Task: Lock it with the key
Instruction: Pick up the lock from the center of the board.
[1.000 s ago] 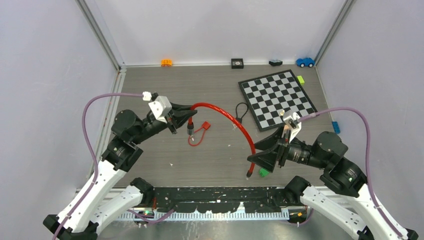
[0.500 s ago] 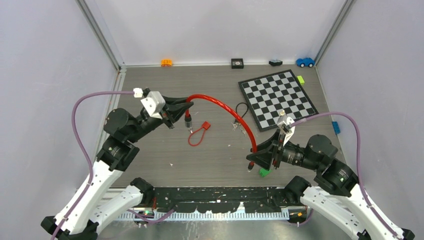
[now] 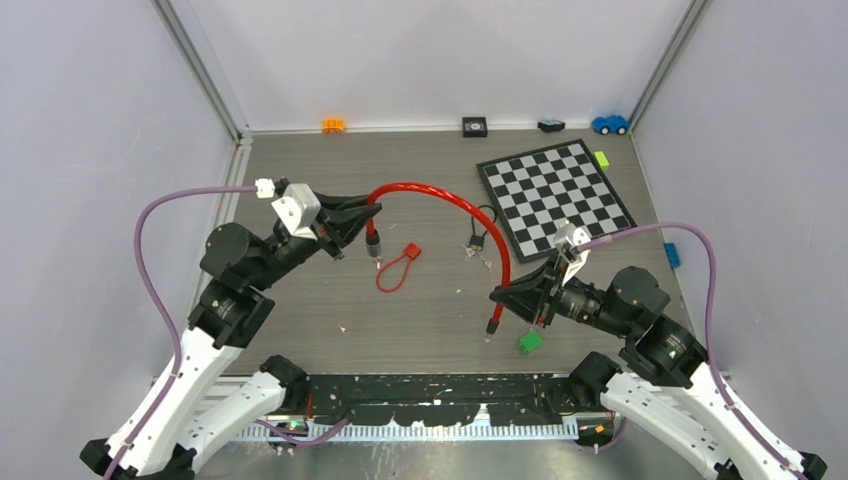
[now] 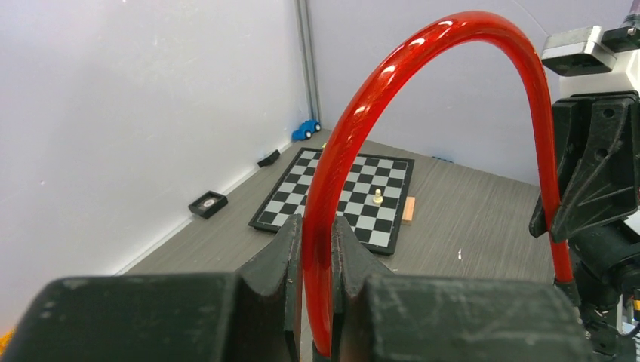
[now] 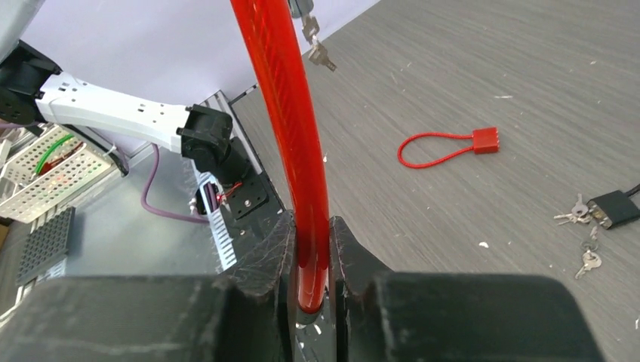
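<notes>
A thick red cable lock (image 3: 440, 197) arches above the table between both arms. My left gripper (image 3: 362, 216) is shut on it near its left end, and the red cable (image 4: 423, 56) passes between the fingers (image 4: 290, 249). The lock head (image 3: 374, 244) hangs just below that grip. A key (image 5: 317, 49) dangles from it. My right gripper (image 3: 503, 297) is shut on the cable (image 5: 283, 98) just above its black plug end (image 3: 491, 324). That end hangs free above the table.
A small red loop lock (image 3: 395, 268) lies on the table under the arch. A black padlock with keys (image 3: 478, 238) lies beside a chessboard (image 3: 555, 195). A green block (image 3: 529, 342) sits near my right gripper. Small toys (image 3: 333, 125) line the back wall.
My right gripper has shut on the cable's lower right end and moved down a little. The left arm rose a little with its end.
</notes>
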